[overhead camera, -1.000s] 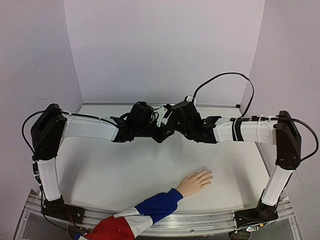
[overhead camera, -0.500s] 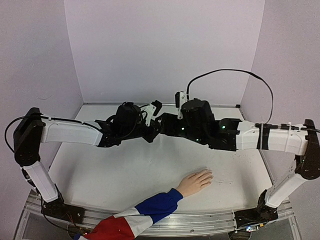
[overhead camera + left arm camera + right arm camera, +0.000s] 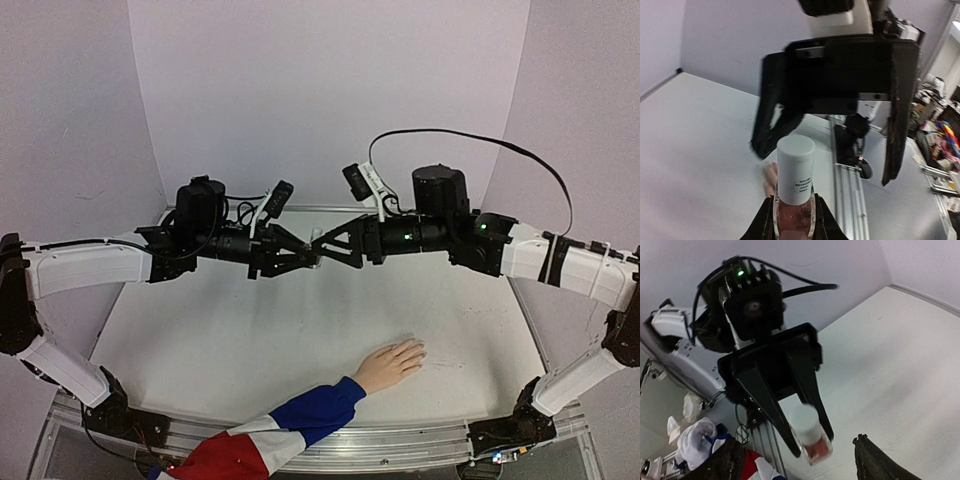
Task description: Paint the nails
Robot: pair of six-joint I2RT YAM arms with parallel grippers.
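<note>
Both aloft, facing — left end effector (image 3: 795,212) clamped on bottle (image 3: 795,220), right end effector (image 3: 822,167) spread apart before its cap (image 3: 796,152); hand (image 3: 390,366) flat on near tabletop (image 3: 250,340).

1. I see the nails (image 3: 419,349) only as the very tips of the fingers of the pale hand (image 3: 390,366); they are too small for me to tell their colour.
2. The hand lies flat, palm down, fingers slightly spread.
3. The nails are at the end opposite to the blue, white and red sleeve (image 3: 300,420).
</note>
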